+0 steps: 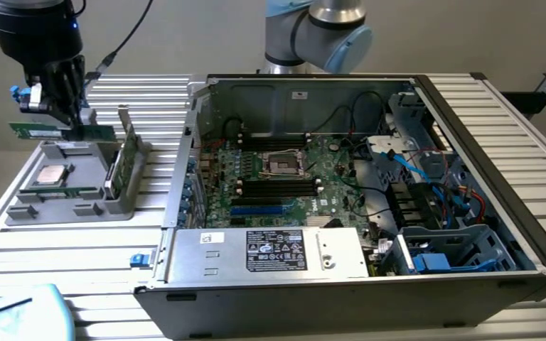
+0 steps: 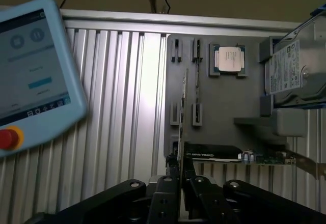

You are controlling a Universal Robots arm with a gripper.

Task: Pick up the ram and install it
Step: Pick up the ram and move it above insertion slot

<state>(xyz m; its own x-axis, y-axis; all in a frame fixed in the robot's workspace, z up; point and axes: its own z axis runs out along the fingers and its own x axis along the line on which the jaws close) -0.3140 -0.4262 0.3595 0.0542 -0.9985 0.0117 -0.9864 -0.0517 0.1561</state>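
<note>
The pick-up half of the job looks done. The gripper [image 1: 67, 122] has its jaws pinched narrow on the ram [image 1: 36, 129], gripping the stick near its middle. In the exterior view the ram hangs level in the air, lifted clear of the grey parts tray [image 1: 26, 213], at about ten o'clock from the open computer case [image 1: 301, 99]. In the wrist view the same stick runs edge-on between the black fingers, away from the camera.

The installing half is not yet done. The black memory slots [image 1: 278, 188] on the motherboard [image 1: 301, 174] appear unfilled, and the ram is well apart from them, outside the case altogether.

The parts tray sits on the ribbed aluminium table [image 1: 74, 256], at nine o'clock from the case. It holds a square silver processor [image 1: 53, 174] lying flat in its pocket. A graphics card [image 1: 124, 160] stands on edge along the tray side nearest the case. A hard drive [image 2: 295, 66] rests in another holder of the tray.

The case lies open side up and holds the motherboard, loose cabling and a labelled power supply [image 1: 273, 249] at six o'clock. A teach pendant [image 1: 17, 312] lies on the table at seven o'clock.
</note>
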